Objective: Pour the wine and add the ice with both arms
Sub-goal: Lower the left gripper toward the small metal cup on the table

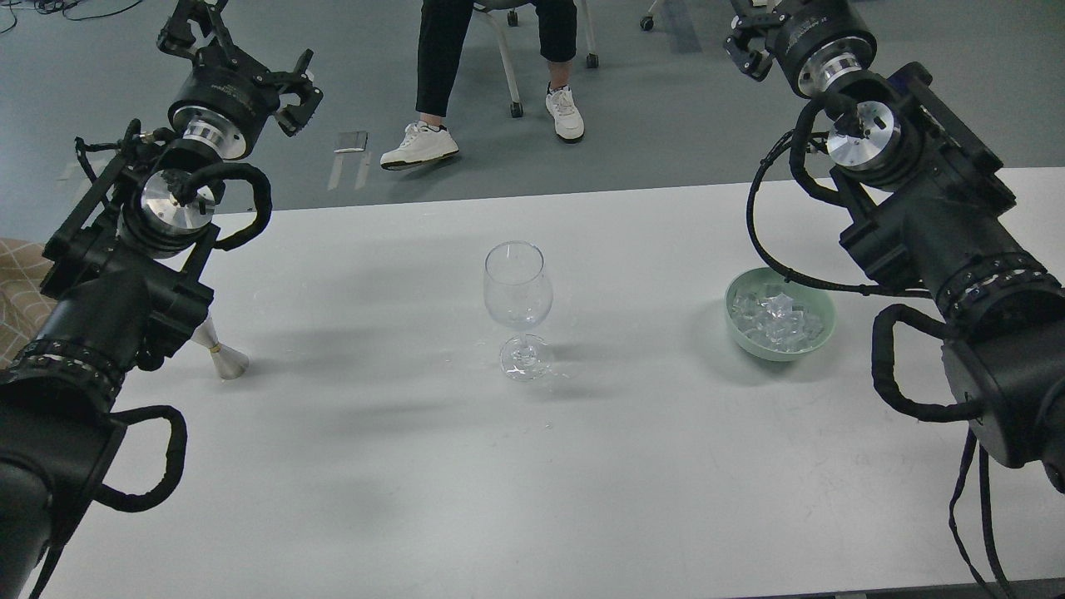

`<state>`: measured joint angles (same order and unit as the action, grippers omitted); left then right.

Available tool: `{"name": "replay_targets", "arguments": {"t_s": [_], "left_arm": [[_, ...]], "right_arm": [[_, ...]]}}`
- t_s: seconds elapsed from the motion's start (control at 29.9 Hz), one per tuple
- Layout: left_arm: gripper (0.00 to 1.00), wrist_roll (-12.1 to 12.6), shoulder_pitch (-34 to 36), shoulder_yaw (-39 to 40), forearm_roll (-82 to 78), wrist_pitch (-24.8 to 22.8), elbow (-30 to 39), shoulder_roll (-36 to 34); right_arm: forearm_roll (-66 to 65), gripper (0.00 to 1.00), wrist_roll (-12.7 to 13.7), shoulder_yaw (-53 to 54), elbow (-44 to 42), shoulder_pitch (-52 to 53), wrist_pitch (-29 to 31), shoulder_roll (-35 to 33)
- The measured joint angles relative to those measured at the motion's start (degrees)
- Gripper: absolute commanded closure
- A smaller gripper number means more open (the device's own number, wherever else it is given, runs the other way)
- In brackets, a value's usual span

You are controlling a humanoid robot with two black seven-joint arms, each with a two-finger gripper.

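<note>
Ice (778, 320): clear cubes heaped in a green bowl (819, 348), right side of the white table (416, 482). Empty wine glass (518, 308) stands upright mid-table, well apart from the bowl. Left gripper (237, 54) raised beyond the far edge, claw spread, holding nothing. Right gripper (753, 42) raised at the picture's top, partly cut off; claw state cannot be told. Judged: no step begun. Next move calls for the right arm to descend to the bowl.

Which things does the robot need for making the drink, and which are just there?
For the job:
wine glass
jigger
ice in the green bowl
left gripper
right gripper

Just there:
seated person's sneakers
chair legs
</note>
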<state>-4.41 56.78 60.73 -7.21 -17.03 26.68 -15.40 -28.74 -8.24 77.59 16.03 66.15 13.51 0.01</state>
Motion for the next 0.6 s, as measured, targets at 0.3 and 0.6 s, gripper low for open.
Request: {"name": "replay_targets", "arguments": {"t_s": [0.3, 0.6], "left_arm": [[0.02, -2.2, -0.2, 0.0, 0.0, -0.2, -0.5, -0.6], [0.02, -3.4, 0.4, 0.4, 0.1, 1.5, -0.7, -0.6]], "right_arm": [[0.0, 0.00, 0.1, 0.0, 0.2, 0.0, 0.0, 0.0], [-0.1, 0.00, -0.6, -0.9, 1.7, -0.3, 1.0, -0.3]]}}
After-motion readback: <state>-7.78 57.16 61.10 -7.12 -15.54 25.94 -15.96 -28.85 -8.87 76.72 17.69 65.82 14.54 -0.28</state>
